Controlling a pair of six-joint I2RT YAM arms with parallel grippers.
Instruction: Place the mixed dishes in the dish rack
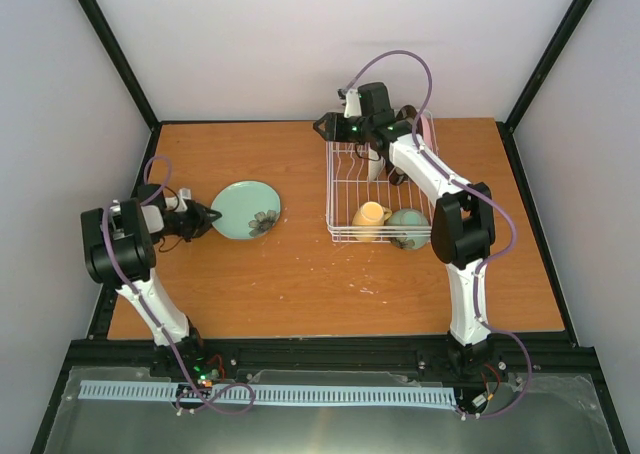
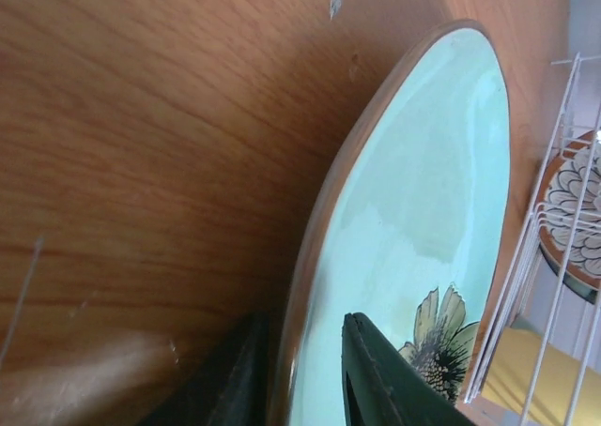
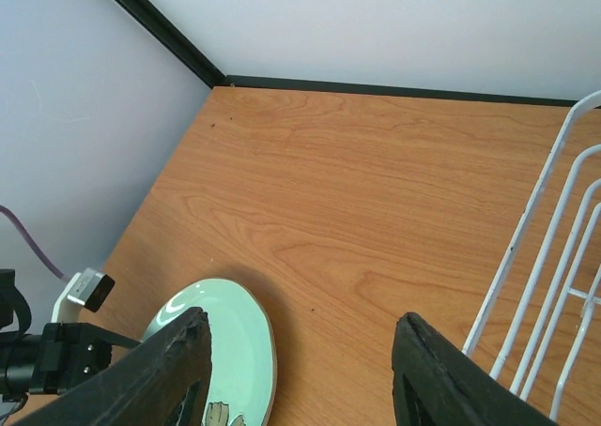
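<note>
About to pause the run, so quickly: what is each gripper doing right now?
Left gripper: closing on the teal plate, at its rim.
Right gripper: open, holding nothing.

White-and-black arms (image 1: 160,309), purple cables (image 1: 400,53)

Wooden table (image 1: 300,284), light teal plate (image 1: 245,210) at left, white wire dish rack (image 1: 331,194) at right
</note>
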